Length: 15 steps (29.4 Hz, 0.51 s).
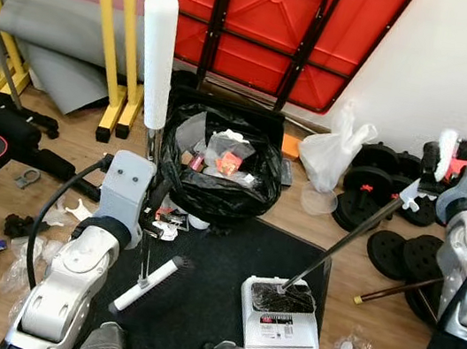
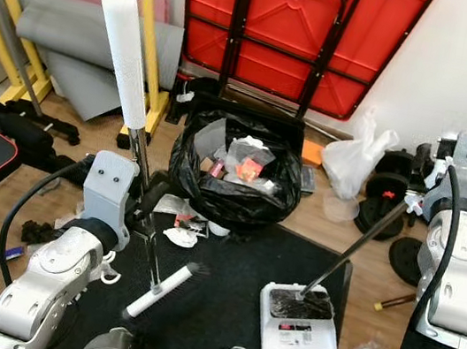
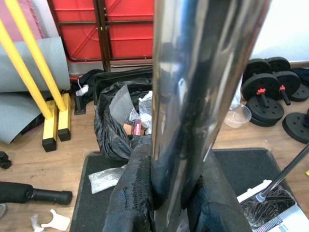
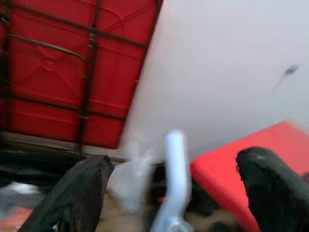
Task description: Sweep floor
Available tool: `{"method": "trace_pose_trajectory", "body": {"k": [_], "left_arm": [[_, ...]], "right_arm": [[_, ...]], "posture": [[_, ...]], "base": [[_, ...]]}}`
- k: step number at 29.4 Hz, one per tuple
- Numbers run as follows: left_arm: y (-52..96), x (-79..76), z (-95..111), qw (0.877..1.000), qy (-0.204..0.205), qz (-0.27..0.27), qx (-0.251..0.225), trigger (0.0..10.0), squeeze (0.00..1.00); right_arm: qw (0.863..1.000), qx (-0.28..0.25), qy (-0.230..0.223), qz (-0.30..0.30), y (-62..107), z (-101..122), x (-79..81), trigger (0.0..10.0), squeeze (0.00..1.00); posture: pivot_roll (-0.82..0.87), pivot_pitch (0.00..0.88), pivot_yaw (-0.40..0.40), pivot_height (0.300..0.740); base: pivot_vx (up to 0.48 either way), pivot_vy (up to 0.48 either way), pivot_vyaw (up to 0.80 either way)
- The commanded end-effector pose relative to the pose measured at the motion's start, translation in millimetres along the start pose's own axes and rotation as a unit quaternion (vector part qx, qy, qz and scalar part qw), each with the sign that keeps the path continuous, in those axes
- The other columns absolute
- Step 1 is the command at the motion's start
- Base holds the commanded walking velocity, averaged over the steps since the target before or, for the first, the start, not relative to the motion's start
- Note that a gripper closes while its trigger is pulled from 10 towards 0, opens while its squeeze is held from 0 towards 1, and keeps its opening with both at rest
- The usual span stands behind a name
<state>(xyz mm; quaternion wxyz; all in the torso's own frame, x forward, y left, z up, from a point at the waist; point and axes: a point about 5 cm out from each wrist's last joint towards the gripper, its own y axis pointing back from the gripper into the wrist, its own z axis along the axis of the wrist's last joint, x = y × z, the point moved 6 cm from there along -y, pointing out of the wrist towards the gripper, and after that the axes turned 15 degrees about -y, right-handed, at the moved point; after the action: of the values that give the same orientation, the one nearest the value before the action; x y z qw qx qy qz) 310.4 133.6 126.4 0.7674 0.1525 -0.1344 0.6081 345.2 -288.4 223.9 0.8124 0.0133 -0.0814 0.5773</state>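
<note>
Gripping the broom (image 1: 150, 125) at left centre of the head views, the left gripper (image 3: 166, 198) shows, in its wrist view, fingers clamped round the chrome pole, while the right gripper (image 4: 171, 193) has fingers spread around the dustpan handle (image 4: 174, 169), dustpan (image 1: 280, 315) lower right.

bin bag (image 1: 213, 191) ahead, dumbbells (image 1: 374, 182) right
</note>
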Motion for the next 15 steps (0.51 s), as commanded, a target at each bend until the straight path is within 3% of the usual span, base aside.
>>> {"method": "trace_pose_trajectory", "body": {"k": [1,3,6,13,15], "left_arm": [[0.2,-4.7,13,1.000,-0.006,-0.010,-0.021,10.0,0.00],[0.5,-5.2,13,1.000,-0.007,-0.012,-0.020,10.0,0.00],[1.7,-7.7,10,1.000,-0.010,-0.025,-0.015,10.0,0.00],[2.4,-3.5,9,1.000,-0.004,-0.017,-0.008,10.0,0.00],[3.4,-3.3,9,1.000,-0.005,-0.017,-0.007,10.0,0.00]], "right_arm": [[1.000,-0.005,-0.027,0.009,-0.6,2,-1.8,10.0,0.00],[0.999,-0.009,-0.049,0.022,-1.0,5,0.6,10.0,0.00],[0.998,-0.013,-0.069,-0.002,-4.7,11,-16.2,10.0,0.00],[0.998,-0.018,-0.054,-0.012,-6.9,16,-23.8,10.0,0.00],[0.998,-0.023,-0.056,-0.035,-14.3,14,-32.5,10.0,0.00]], "posture": [[-0.16,0.193,-0.161,0.740],[-0.16,0.194,-0.161,0.740],[-0.16,0.201,-0.159,0.740],[-0.16,0.208,-0.158,0.740],[-0.16,0.215,-0.156,0.740]], "base": [[0.000,0.000,0.00],[0.000,0.000,0.00],[0.000,-0.399,0.00],[0.000,-0.063,0.00],[0.000,0.000,0.00]]}}
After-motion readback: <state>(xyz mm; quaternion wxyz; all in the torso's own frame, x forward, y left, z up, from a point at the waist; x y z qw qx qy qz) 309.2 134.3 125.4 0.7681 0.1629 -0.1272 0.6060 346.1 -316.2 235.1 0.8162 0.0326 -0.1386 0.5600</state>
